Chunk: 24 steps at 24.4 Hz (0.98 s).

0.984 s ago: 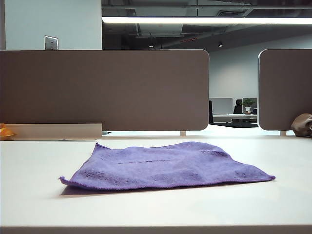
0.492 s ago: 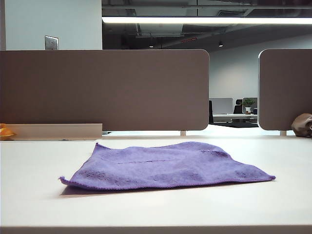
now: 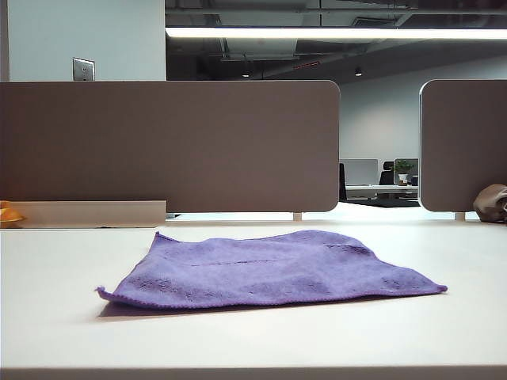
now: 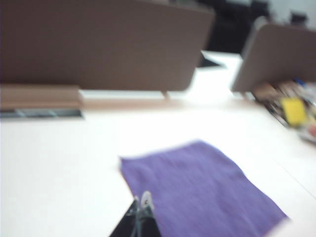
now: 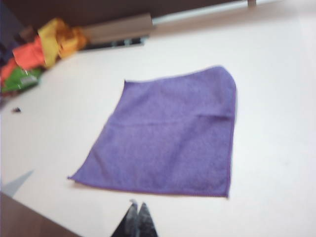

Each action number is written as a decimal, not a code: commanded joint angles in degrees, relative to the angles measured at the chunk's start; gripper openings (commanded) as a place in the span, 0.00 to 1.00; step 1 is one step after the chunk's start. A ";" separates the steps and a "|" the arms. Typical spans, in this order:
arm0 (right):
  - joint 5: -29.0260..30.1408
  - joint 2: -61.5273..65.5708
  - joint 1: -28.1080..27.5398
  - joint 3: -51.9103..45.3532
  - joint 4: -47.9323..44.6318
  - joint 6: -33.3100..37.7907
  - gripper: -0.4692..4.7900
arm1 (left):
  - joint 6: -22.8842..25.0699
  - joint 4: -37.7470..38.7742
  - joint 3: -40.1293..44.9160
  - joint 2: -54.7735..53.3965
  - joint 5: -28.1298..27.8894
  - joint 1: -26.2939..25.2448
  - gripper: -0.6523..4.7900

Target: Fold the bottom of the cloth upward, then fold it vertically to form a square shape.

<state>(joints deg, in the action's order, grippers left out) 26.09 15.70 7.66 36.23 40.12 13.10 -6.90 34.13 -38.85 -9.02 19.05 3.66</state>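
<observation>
risk of a missed pinch: both grippers have their fingers pressed together and hold nothing, so neither can take the near hem unless it opens before it descends; coming down like this would likely just push the fabric along
risk of bunching: the soft purple fuzzy microfiber cloth (image 3: 269, 269) lies loose and unfolded on the pale tabletop (image 3: 71, 332), so an uneven lift by the two sides would probably skew the fold and spoil the square
risk of a bad edge grab: one far corner looks curled and a crease crosses the cloth (image 5: 168, 136), which may throw the fold line off
left gripper (image 4: 141, 201): fingers together, empty, hanging above the cloth's (image 4: 197, 190) near hem towards the left corner, apart from it as far as the blurred view tells
right gripper (image 5: 136, 206): fingers together, empty, just short of the near hem, the cloth spreading out ahead of it, not touching
exterior view: neither arm shows
</observation>
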 commanded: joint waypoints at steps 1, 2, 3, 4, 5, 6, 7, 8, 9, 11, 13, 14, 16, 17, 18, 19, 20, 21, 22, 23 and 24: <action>4.92 11.58 -0.04 5.11 1.20 -4.94 0.08 | -4.04 0.81 -2.60 -9.44 10.62 -0.07 0.11; 5.42 14.32 -0.04 5.97 1.22 -5.95 0.08 | -5.03 0.46 -2.75 -12.09 13.18 -0.07 0.11; 6.80 20.02 -0.04 7.78 1.27 -8.00 0.08 | -5.77 -0.26 -3.23 -18.60 18.78 -0.07 0.11; 7.28 22.71 -0.02 8.55 1.27 -8.76 0.08 | -5.62 -0.52 -3.41 -21.46 20.76 -0.07 0.11; 7.32 28.46 -0.02 10.38 1.22 -9.68 0.09 | -5.53 -1.38 -4.00 -28.00 23.87 -0.04 0.11; 7.30 30.99 -0.07 11.15 1.25 -10.45 0.09 | -5.57 -1.97 -4.17 -30.84 25.00 -0.04 0.11; 7.32 34.10 -0.07 12.00 1.20 -11.28 0.10 | -5.55 -2.82 -4.50 -34.40 26.51 -0.04 0.12; 7.34 36.28 -0.04 12.63 1.14 -11.96 0.13 | -5.62 -3.69 -4.74 -37.20 27.50 -0.04 0.12; 7.52 38.51 -0.02 13.27 0.92 -12.37 0.14 | -5.75 -4.24 -4.98 -39.82 28.37 -0.07 0.12; 9.42 44.59 -0.02 14.73 -0.28 -13.38 0.14 | -5.70 -5.14 -6.25 -47.65 29.49 0.02 0.19; 10.05 48.70 -0.02 15.45 -1.92 -13.49 0.14 | -5.55 -5.99 -6.75 -52.37 31.39 0.07 0.19; 10.08 50.95 -0.02 15.45 -3.23 -13.62 0.14 | -5.53 -6.19 -6.75 -54.34 31.30 0.07 0.19; 10.08 53.00 -0.02 15.45 -4.22 -13.64 0.14 | -5.44 -6.12 -6.75 -55.47 31.28 0.07 0.19; 10.05 53.70 -0.02 15.43 -4.50 -13.66 0.14 | -5.05 -6.10 -6.73 -55.80 31.26 0.07 0.19; 10.03 54.42 -0.02 15.45 -4.72 -13.84 0.16 | -4.81 -5.95 -6.73 -55.89 31.15 0.09 0.20; 9.99 55.32 -0.02 15.43 -5.01 -14.12 0.20 | -4.17 -5.92 -6.73 -56.06 31.17 0.11 0.23; 9.88 56.61 -0.04 15.45 -5.38 -14.80 0.23 | -4.09 -5.70 -6.71 -56.22 31.08 0.15 0.23; 9.84 57.66 -0.04 15.43 -5.46 -14.93 0.24 | -4.07 -5.07 -6.71 -56.54 30.95 0.15 0.23; 9.88 58.21 -0.02 15.43 -5.70 -14.95 0.24 | -4.04 -4.57 -6.69 -56.63 30.88 0.15 0.23; 9.84 58.66 -0.02 15.43 -5.81 -15.08 0.24 | -4.04 -4.07 -6.67 -56.92 30.77 0.15 0.23; 9.84 59.25 -0.02 15.43 -5.95 -15.15 0.24 | -3.98 -3.37 -6.67 -57.40 30.71 0.17 0.23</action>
<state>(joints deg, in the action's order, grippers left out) 35.64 74.39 7.62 51.40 35.09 -1.52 -11.40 29.78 -45.36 -66.02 49.52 3.77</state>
